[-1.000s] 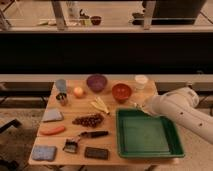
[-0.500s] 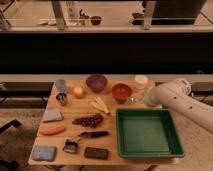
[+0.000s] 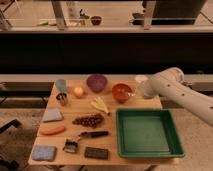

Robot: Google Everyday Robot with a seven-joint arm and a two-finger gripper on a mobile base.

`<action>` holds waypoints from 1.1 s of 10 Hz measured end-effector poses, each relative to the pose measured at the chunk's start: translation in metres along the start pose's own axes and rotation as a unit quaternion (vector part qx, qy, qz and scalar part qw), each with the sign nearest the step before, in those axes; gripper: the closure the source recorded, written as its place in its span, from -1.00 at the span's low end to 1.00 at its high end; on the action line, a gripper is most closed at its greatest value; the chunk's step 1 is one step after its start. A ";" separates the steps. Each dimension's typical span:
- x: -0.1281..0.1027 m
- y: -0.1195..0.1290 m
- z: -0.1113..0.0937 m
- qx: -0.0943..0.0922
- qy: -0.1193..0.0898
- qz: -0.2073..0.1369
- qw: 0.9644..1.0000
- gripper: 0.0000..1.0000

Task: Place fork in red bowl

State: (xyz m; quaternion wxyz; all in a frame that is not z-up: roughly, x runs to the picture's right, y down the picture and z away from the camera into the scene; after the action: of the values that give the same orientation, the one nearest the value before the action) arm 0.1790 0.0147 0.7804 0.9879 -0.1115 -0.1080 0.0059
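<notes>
Red bowl (image 3: 121, 92), one, toward the back of the bench (image 3: 69, 106); one purple bowl (image 3: 96, 82) to its left, one green tray (image 3: 147, 132) in front; fingers (image 3: 134, 93) closed, just at the red bowl's right rim

The tool (image 3: 135, 93) by the red bowl (image 3: 121, 93) seems largely hidden behind its arm (image 3: 170, 85).

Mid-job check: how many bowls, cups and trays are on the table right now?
Bowls: 2, round purple bowl and glossy orange-red bowl, with the gripper beside its right rim.
Cups: 3, grey-blue cup, small metal cup, small white cup.
Trays: 1, rectangular green tray.
Total: 6
</notes>
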 end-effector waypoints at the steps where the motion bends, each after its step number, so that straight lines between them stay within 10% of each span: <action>1: -0.003 -0.005 0.002 -0.002 -0.004 -0.004 1.000 1.00; 11: -0.016 -0.049 0.039 0.035 -0.030 -0.029 0.999 1.00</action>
State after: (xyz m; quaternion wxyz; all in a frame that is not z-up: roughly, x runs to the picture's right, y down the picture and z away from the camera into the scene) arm 0.1545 -0.0250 0.8249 0.9873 -0.0733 -0.1403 -0.0154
